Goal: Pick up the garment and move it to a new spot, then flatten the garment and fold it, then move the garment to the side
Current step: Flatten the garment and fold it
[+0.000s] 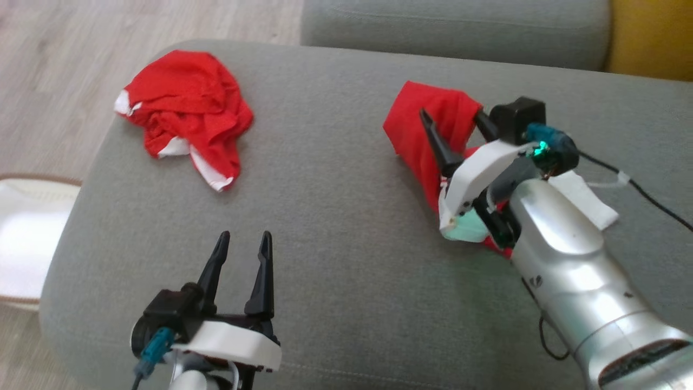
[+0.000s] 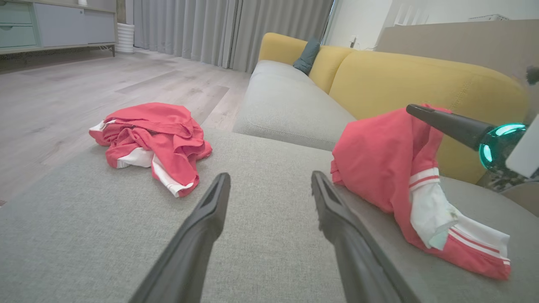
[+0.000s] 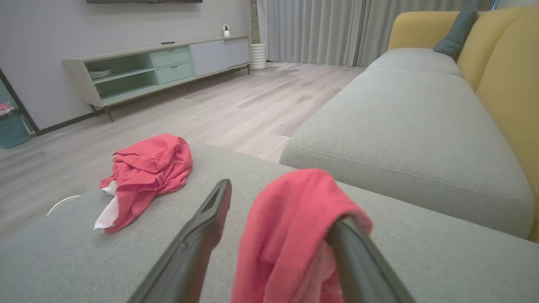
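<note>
Right pincer [image 1: 451, 115], spread wide at 2 o'clock, has the red-and-white fabric garment [image 1: 405, 135] draped over one finger; left pincer [image 1: 244, 236] gapes empty.

Left fingers [image 1: 215, 265] spread, right fingers [image 1: 437, 142] seemingly parted

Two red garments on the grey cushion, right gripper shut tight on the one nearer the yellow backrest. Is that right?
Not quite: the right gripper stands open, as the right wrist view shows; that garment only drapes over one finger. The rest holds.
</note>
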Robot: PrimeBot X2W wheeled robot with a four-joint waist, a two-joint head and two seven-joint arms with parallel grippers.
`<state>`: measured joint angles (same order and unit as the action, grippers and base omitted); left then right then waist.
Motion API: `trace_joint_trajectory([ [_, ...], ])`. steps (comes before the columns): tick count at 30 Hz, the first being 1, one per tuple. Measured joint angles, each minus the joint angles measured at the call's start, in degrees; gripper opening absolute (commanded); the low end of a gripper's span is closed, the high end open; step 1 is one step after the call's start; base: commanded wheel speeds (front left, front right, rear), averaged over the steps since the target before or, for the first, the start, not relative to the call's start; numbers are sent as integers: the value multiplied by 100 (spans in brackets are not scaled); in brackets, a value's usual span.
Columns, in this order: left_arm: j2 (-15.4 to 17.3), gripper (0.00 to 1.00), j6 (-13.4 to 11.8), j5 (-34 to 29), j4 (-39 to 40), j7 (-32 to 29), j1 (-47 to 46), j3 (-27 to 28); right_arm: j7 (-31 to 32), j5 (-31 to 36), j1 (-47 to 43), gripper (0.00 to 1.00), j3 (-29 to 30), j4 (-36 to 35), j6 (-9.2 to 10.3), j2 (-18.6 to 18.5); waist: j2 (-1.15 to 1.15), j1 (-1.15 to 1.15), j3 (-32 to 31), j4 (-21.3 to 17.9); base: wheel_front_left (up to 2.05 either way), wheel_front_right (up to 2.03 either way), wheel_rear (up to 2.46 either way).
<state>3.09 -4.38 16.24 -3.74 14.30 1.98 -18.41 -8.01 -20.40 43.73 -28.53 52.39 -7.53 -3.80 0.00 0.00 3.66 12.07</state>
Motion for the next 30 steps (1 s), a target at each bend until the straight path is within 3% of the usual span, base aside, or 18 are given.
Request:
trace_joint_trajectory([
  [2,0,100,-10,5,0,0,1,23,129,11,105,100,58,124,0,0,0,0,-48,-93,0,0,0],
  [4,0,100,-18,5,8,0,2,69,825,171,229,100,-112,439,0,-8,0,0,-121,-238,0,0,0],
  [7,0,100,-16,5,13,0,4,85,1210,229,257,100,-121,573,0,-13,0,0,-239,-401,0,0,0],
  [12,0,100,-18,5,7,0,34,96,1313,389,265,100,-27,662,0,-12,0,0,-397,-532,0,0,0],
  [21,1,100,-25,-4,130,0,146,247,776,581,104,100,737,391,0,-158,0,0,-607,-790,0,0,0],
  [27,1,100,-121,113,344,0,143,271,-223,627,-847,100,1467,-735,0,-394,0,0,-626,-1015,0,0,0],
  [30,1,100,-118,107,378,0,136,252,-428,570,-1556,100,1855,-1486,0,-365,0,0,-599,-1139,0,0,0],
])
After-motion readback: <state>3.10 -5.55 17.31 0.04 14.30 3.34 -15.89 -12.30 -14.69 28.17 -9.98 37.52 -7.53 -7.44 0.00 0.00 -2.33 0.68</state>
